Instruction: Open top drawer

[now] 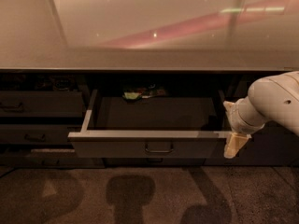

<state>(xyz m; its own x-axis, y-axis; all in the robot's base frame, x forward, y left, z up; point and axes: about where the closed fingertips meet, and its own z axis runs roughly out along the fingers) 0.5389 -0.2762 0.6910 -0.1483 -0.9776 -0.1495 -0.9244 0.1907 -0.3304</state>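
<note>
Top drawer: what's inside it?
The top drawer holds a few small items, one greenish, at the back; its front hides the nearest floor. The gripper is by its right front corner.

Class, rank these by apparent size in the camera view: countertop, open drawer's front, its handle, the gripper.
1. Countertop.
2. Drawer front.
3. Gripper, at the drawer's right front corner.
4. Handle, clearly smaller than the gripper.
</note>
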